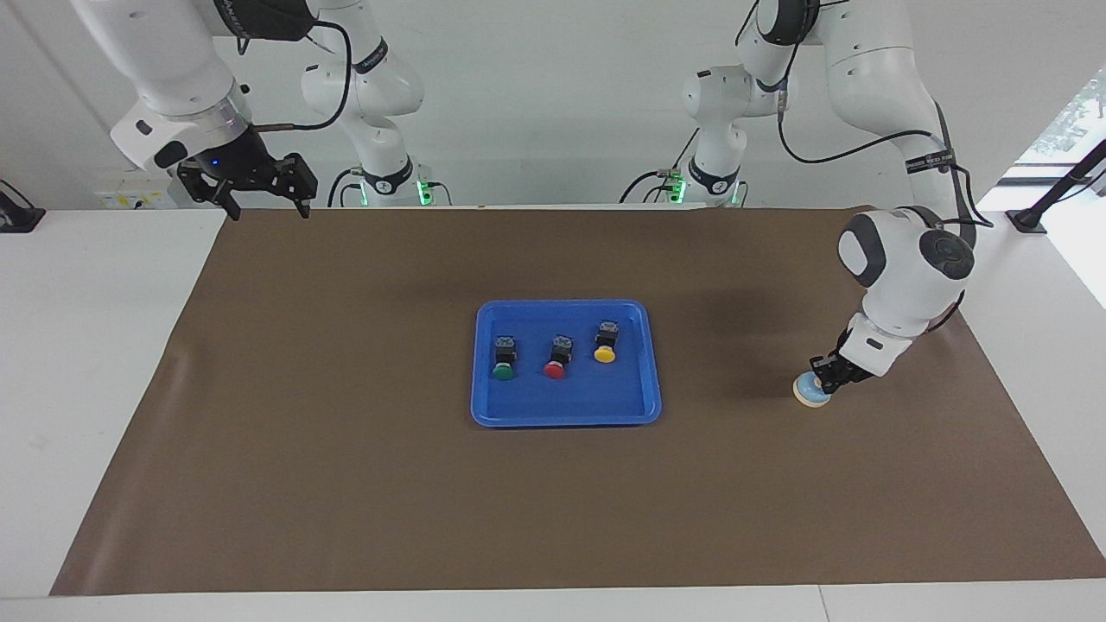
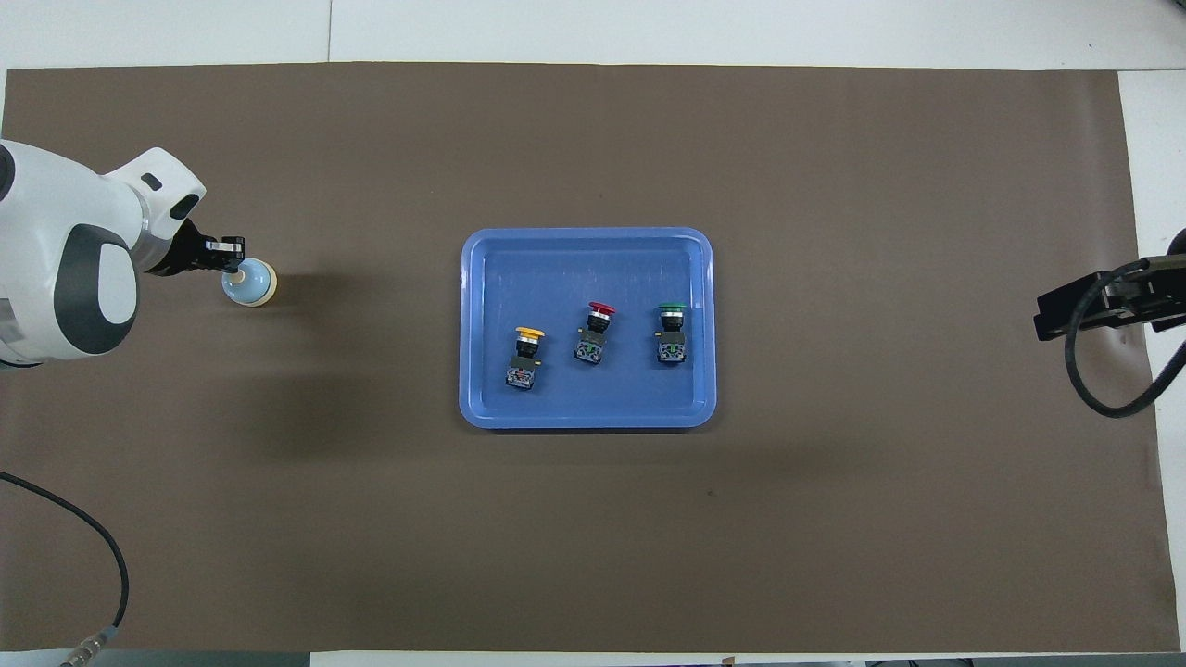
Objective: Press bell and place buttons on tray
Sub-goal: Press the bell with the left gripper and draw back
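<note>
The left gripper [image 1: 821, 377], pinched tight with nothing in it, touches the top of the bell [image 1: 810, 392], which sits toward the left arm's end of the table from the tray [image 1: 566, 416] holding the three buttons [image 1: 556, 356], while the right gripper [image 1: 259, 200] waits, spread wide.

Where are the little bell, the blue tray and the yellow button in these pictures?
bell [image 2: 258, 283], overhead view, on its light-blue dome.
tray [image 1: 566, 412], facing view, on its bare floor farthest from the robots.
yellow button [image 1: 605, 354], facing view, on its round yellow cap.
</note>
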